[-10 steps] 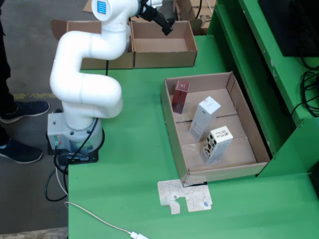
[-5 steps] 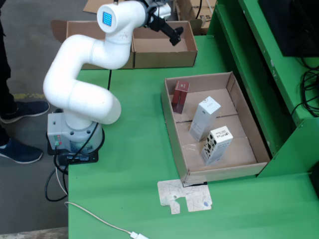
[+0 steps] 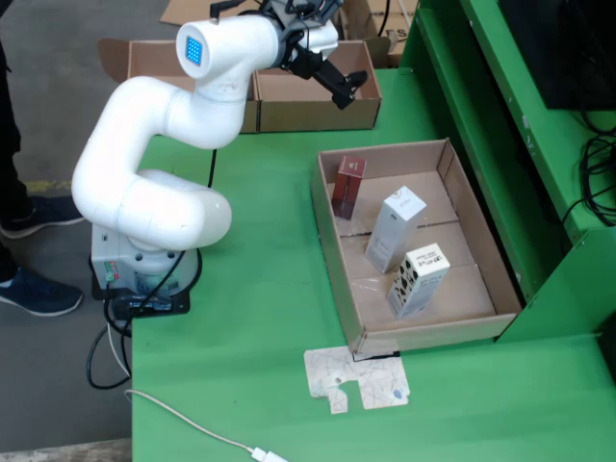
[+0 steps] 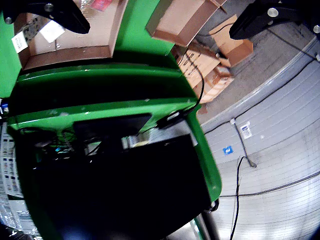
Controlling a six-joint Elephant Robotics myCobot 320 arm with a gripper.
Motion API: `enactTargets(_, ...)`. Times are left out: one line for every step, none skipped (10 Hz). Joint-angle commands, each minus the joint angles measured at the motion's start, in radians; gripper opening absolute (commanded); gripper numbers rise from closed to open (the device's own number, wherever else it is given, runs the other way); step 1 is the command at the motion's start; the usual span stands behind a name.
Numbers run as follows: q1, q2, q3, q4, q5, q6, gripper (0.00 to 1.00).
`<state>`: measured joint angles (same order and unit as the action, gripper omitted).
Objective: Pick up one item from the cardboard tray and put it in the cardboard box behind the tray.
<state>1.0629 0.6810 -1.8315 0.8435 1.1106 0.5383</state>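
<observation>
As cartons (image 3: 395, 229) lean upright, tray (image 3: 480, 246)

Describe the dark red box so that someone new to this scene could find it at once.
Look in the tray on the green table. Three boxes are in it; the red box stands at the far left corner in the fixed view. It is the only dark one: the others are white.

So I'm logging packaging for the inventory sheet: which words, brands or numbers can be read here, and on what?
None can be read.
Dark red box in the cardboard tray: print too small.
White box: label blurred.
White box with black pattern: marks illegible.
Stacked cartons in the claw view: blurred lettering.
Blue wall sticker: unreadable.
</observation>
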Motion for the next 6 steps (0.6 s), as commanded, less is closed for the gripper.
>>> enactTargets(-0.104,0.052,0.032,-0.023,-0.016,-0.009,1.00)
enactTargets(-0.028,0.127,0.035,-0.112,-0.135,0.015,1.00)
enactTargets(-0.028,0.127,0.035,-0.112,-0.135,0.015,1.00)
enactTargets(0.083,0.282,0.074,-0.316,-0.255,0.058,1.00)
enactTargets(0.017,0.276,0.076,-0.306,-0.207,0.050,1.00)
enactTargets(0.017,0.276,0.076,-0.306,-0.207,0.050,1.00)
